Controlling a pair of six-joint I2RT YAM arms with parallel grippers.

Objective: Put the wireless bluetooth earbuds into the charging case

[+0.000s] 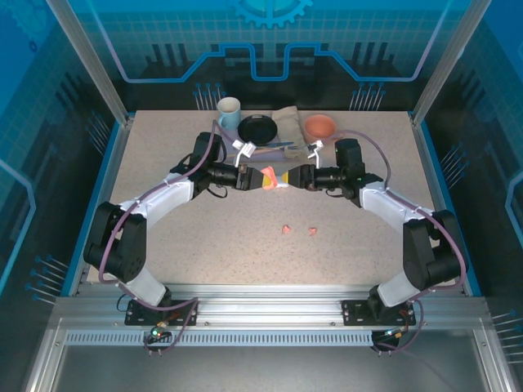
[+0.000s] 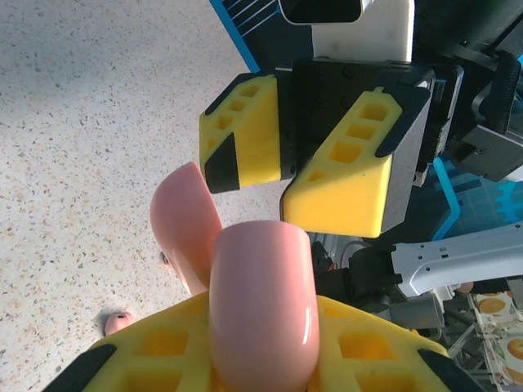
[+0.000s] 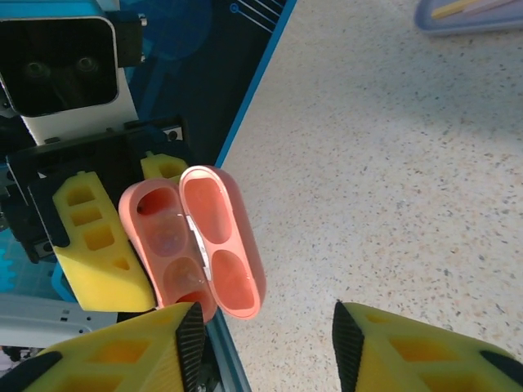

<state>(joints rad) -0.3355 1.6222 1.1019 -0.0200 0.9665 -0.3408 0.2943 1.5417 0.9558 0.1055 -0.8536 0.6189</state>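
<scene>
Left jaws are clamped on the salmon-pink charging case (image 3: 192,241), held above the bench (image 1: 245,253) with its lid swung open — whether its wells hold anything is hard to tell through the glare. Right jaws stand apart with nothing between them, facing the case, just beside it. A pink earbud (image 1: 287,229) and a second earbud (image 1: 312,232) lie near each other on the bench — closer to the arm bases.
</scene>
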